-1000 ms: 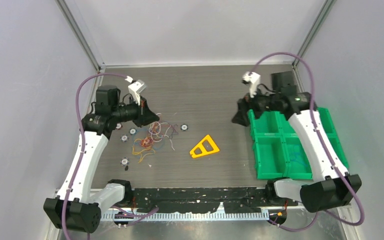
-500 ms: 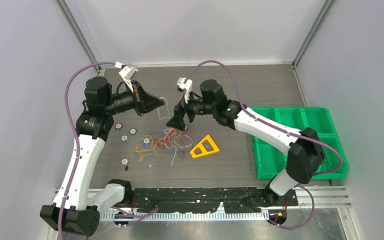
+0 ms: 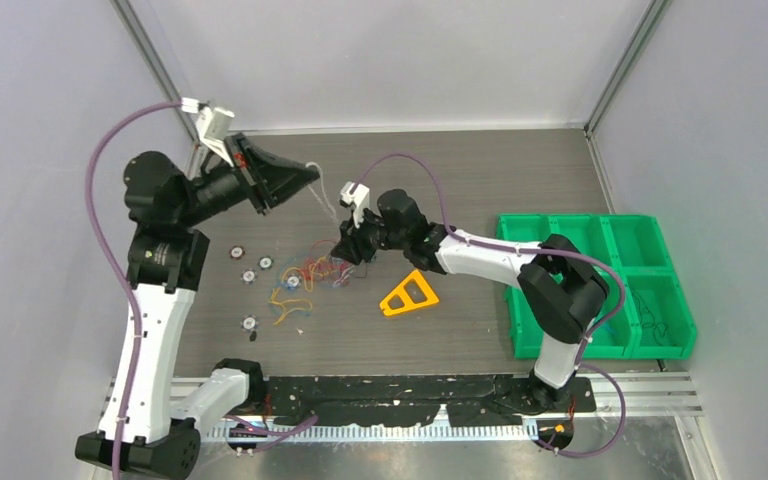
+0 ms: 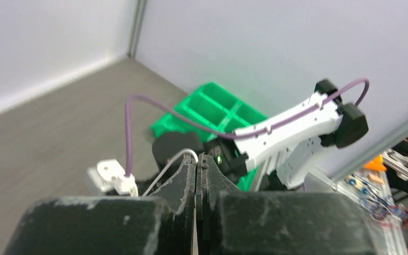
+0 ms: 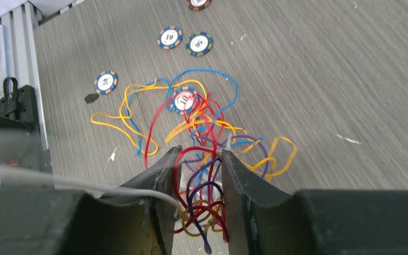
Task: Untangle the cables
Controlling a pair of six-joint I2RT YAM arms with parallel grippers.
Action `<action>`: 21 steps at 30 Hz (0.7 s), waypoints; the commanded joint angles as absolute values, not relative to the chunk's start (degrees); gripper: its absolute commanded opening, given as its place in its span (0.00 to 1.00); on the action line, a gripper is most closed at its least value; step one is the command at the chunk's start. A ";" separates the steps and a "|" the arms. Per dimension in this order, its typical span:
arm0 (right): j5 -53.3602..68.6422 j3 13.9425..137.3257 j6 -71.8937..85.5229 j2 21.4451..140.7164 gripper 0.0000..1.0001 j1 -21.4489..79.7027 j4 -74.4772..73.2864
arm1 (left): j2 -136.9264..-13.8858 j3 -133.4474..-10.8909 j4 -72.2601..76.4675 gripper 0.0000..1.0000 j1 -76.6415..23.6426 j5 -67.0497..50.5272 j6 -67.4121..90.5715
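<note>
The cables point(image 3: 310, 272) lie in a tangle of red, orange, yellow, blue and purple loops on the dark table. My left gripper point(image 3: 307, 172) is raised above the table's back left and is shut on a white cable point(image 3: 326, 203), which hangs down toward the tangle. In the left wrist view the white cable point(image 4: 162, 172) comes out of the closed left gripper point(image 4: 197, 159). My right gripper point(image 3: 346, 258) is low over the tangle's right side. In the right wrist view the right gripper point(image 5: 199, 172) stands narrowly open around red and purple loops of the cables point(image 5: 207, 133), and the white cable point(image 5: 85, 186) passes its left finger.
A yellow plastic triangle point(image 3: 408, 295) lies just right of the tangle. Several poker chips point(image 3: 248, 275) lie scattered to its left, and one chip point(image 5: 185, 100) sits among the wires. Green bins point(image 3: 600, 285) stand at the table's right edge.
The right arm swung from the green bins to the tangle and its jaws narrowed around the loops. The left gripper rose almost straight up, drawing the white cable out.
</note>
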State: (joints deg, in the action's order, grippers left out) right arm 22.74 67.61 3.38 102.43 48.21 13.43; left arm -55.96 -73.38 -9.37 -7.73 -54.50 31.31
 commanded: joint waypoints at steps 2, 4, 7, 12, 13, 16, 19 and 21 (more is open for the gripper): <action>22.10 63.88 3.37 103.58 0.37 47.78 17.05 | -54.85 -84.71 -0.82 0.00 -5.89 -48.77 34.62; 22.67 63.51 3.85 104.25 0.37 47.36 16.59 | -55.57 -88.80 -0.64 0.00 -5.53 -46.36 34.64; 23.48 64.65 4.68 105.44 0.37 46.24 15.15 | -56.98 -95.72 -0.44 0.00 -5.21 -42.69 34.63; 23.96 68.63 4.04 108.35 0.37 45.63 10.56 | -60.80 -108.78 -2.69 0.00 -5.10 -36.74 34.06; 23.93 68.72 3.95 108.41 0.36 45.62 10.46 | -61.53 -110.87 -3.09 0.00 -5.10 -36.17 34.09; 23.04 69.93 3.05 108.96 0.30 45.68 8.40 | -63.33 -115.53 -3.78 0.00 -5.10 -33.84 34.41; 20.40 71.72 0.73 109.97 0.29 45.66 4.60 | -64.30 -119.05 -2.42 0.00 -5.11 -30.91 33.78; 19.26 72.16 -0.43 110.33 0.29 45.56 2.22 | -65.51 -122.31 -2.04 0.00 -5.10 -28.91 33.48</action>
